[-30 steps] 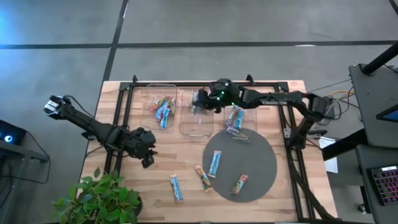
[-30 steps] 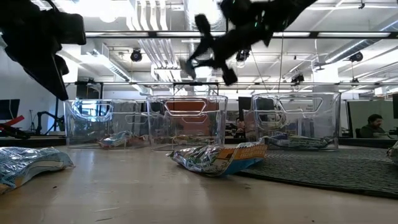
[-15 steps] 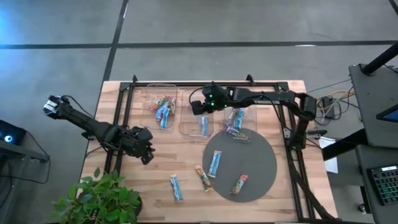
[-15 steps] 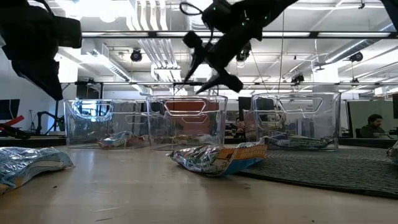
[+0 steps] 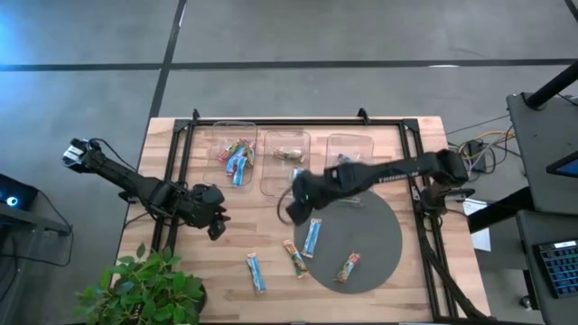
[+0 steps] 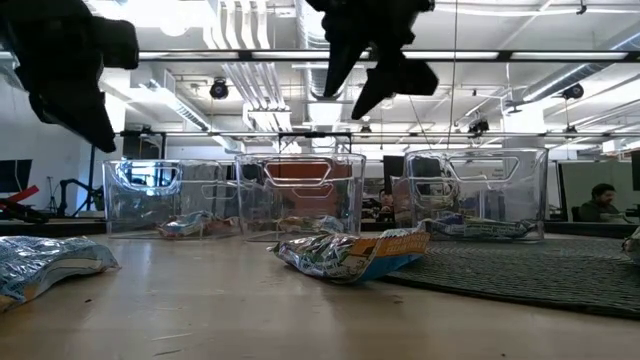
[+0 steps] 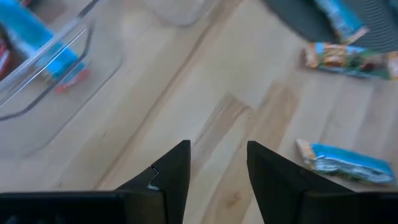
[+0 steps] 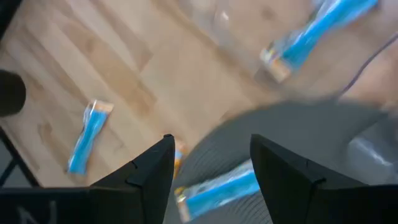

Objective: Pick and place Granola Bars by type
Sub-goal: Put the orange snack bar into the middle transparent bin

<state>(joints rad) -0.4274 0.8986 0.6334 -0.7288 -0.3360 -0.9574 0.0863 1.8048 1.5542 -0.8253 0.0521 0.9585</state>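
Several wrapped granola bars lie loose near the front. A light blue bar [image 5: 312,236] and a tan bar [image 5: 349,266] lie on the round grey mat [image 5: 370,235]. Another tan bar [image 5: 294,257] and a light blue bar [image 5: 256,271] lie on the wood. More bars lie in the three clear bins, among them a light blue one [image 8: 320,31] in the middle bin [image 5: 285,162]. My right gripper [image 5: 296,209] [image 8: 211,158] hangs open over the mat's far left edge, above the light blue bar [image 8: 217,186]. My left gripper [image 5: 217,227] [image 7: 217,163] is open above bare wood.
The three clear bins stand in a row along the far side, the left bin [image 5: 235,153] and the right bin [image 5: 348,162] holding bars too. A black metal frame [image 5: 181,181] runs along the table's sides. A potted plant [image 5: 144,289] stands at the near left corner.
My right gripper has swung from above the middle bin toward the table's near edge and now hangs over the mat's far left edge. A light blue bar lies in the middle bin where none showed a second ago.
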